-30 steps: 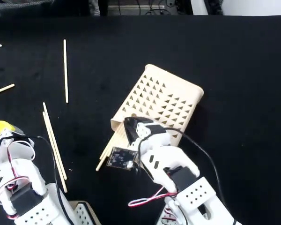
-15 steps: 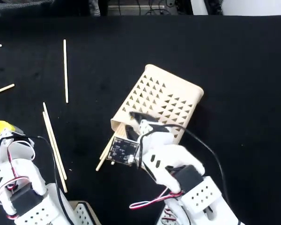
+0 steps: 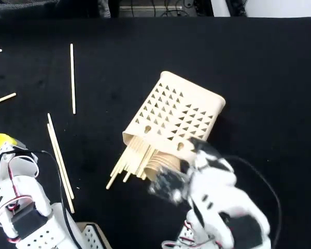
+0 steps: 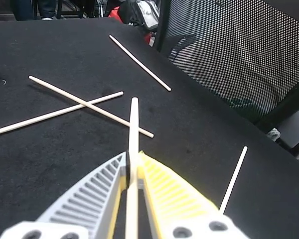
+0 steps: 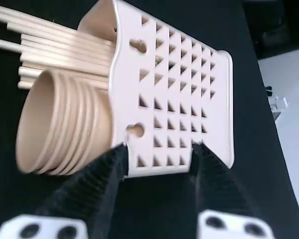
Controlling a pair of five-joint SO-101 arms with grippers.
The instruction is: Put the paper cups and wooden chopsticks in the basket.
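The basket (image 3: pixel 181 111) lies on its side near the middle of the desk, its open mouth toward the arms. A nested stack of paper cups (image 3: pixel 163 163) pokes halfway out of that mouth, and beside it a bundle of wooden chopsticks (image 3: pixel 127 161) sticks out too, so this share looks loaded, though loosely. The right gripper (image 5: pixel 159 149) is at the basket's near corner, fingers spread apart with the rim between them and gripping nothing. The left gripper (image 4: pixel 133 158), by the desk's left edge, has its fingers closed on a single chopstick (image 4: pixel 134 124) that juts forward over the desk. Several loose chopsticks remain toward the left side: a pair (image 3: pixel 59 161) lying together, one long stick (image 3: pixel 72 78) farther back, and two (image 3: pixel 2 98) at the left edge. By my reading the cups are about done and the chopsticks perhaps half.
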